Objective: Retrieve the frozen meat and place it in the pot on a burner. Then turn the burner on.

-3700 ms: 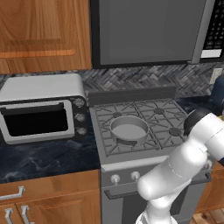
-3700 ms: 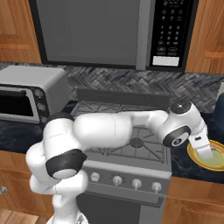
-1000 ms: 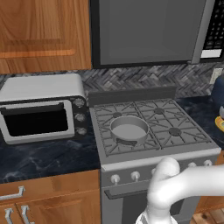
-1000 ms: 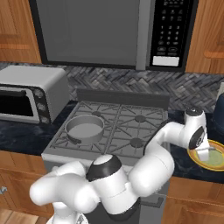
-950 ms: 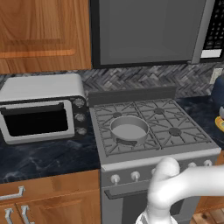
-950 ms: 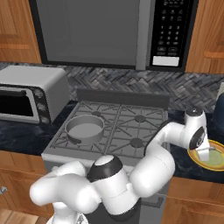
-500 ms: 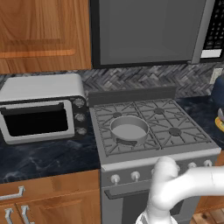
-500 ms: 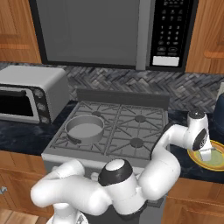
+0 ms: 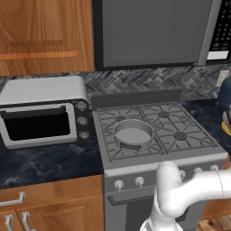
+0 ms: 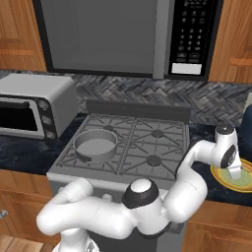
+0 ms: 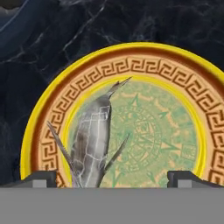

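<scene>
The frozen meat (image 11: pixel 91 141), a pale grey fish-shaped piece, lies on the left half of a yellow-rimmed patterned plate (image 11: pixel 114 50). My gripper (image 11: pixel 113 178) hangs open just above it, with one fingertip on each side of the plate's middle. From the right base camera, the gripper (image 10: pixel 235 172) points down over that plate (image 10: pixel 219 178) on the dark counter right of the stove. The grey pot (image 9: pixel 133 134) (image 10: pixel 94 143) sits empty on the front left burner. A bare burner (image 10: pixel 154 160) shows at the front right.
A toaster oven (image 9: pixel 40 113) stands on the counter left of the stove. Stove knobs (image 9: pixel 118 184) line the front panel. A microwave (image 10: pixel 192 34) hangs above. A dark blue object (image 9: pixel 224 92) stands at the far right beside the plate.
The arm's lower links have swung a little to the right and lower. The hand stays over the plate, its jaws as wide as before.
</scene>
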Controlling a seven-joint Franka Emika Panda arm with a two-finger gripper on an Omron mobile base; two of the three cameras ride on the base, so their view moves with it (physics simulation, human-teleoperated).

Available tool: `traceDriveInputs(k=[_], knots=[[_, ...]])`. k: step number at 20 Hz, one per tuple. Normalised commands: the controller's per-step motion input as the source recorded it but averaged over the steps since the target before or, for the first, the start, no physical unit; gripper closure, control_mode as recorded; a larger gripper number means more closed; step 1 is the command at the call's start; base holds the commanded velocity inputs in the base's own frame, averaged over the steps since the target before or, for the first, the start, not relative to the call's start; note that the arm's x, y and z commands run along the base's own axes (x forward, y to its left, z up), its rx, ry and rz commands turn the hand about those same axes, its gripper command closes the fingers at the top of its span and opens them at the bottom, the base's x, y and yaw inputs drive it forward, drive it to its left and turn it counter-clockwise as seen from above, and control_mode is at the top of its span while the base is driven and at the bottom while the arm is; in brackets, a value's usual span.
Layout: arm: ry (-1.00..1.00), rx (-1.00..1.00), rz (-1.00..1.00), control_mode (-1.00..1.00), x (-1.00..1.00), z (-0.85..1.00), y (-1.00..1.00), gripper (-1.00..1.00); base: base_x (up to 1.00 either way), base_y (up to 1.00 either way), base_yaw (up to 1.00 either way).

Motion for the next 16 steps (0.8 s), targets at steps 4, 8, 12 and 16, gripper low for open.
traceDriveInputs(k=[4, 8, 12, 16], knots=[[0.0, 0.0, 0.01, -1.0, 0.32, -0.26, -0.18, -1.0, 0.0, 0.0, 0.0], [0.0, 0.0, 0.01, -1.0, 0.28, -0.3, -0.16, -1.0, 0.0, 0.0, 0.0], [0.0, 0.0, 0.02, -1.0, 0.15, -0.31, -0.16, -1.0, 0.0, 0.0, 0.0], [0.0, 0.0, 0.03, -1.0, 0.0, -0.36, -0.1, 1.0, 0.0, 0.0, 0.0]])
